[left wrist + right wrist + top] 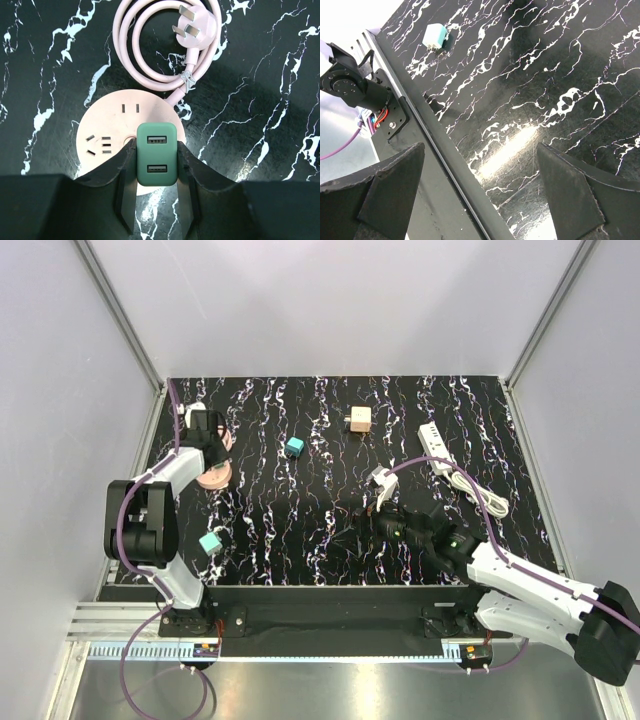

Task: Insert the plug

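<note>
The left end effector (156, 144) is clenched on the teal-green cube-shaped plug block with two USB ports (157, 160). It holds the block between its fingers, directly over the round pink plastic socket hub (105, 120) on the black marbled table (50, 75). This looks like the insertion step, though the block hides whether the prongs are seated. The next move likely calls for a straight downward push, then letting go. Far to its right, the right end effector (481, 150) hangs released, grasping nothing.

No text, label, brand or number is readable on anything here.
</note>
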You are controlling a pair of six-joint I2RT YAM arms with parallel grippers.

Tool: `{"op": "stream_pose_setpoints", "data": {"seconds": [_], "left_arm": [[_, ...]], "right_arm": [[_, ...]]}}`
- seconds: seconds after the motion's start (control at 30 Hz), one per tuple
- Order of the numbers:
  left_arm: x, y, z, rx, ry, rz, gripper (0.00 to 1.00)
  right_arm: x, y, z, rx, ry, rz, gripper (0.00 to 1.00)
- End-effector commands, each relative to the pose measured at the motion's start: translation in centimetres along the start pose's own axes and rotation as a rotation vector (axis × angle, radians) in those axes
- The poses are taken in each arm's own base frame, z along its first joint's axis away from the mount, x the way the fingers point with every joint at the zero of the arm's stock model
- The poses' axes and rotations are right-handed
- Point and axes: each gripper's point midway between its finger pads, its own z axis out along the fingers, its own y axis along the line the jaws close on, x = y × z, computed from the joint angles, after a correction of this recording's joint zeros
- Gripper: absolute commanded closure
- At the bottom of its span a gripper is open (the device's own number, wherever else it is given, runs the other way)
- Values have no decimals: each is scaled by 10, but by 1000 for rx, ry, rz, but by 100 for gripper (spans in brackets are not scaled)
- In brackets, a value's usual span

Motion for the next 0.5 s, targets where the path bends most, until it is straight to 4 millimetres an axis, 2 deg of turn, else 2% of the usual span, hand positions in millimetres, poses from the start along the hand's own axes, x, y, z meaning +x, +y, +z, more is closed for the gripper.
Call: {"op": "stream_pose_setpoints", "data": {"seconds": [0.0,0.3,0.47], "left_arm": [[26,11,-7,-68,67,-5,100],[3,8,-13,-113,6,-11,100],[-2,4,-15,-96,8,6,100]], "right_arm": [[-12,12,-2,-54,-49,-12,0],[-13,15,-9,-61,-59,-10,0],[-12,15,-10,-61,-60,-9,0]]}}
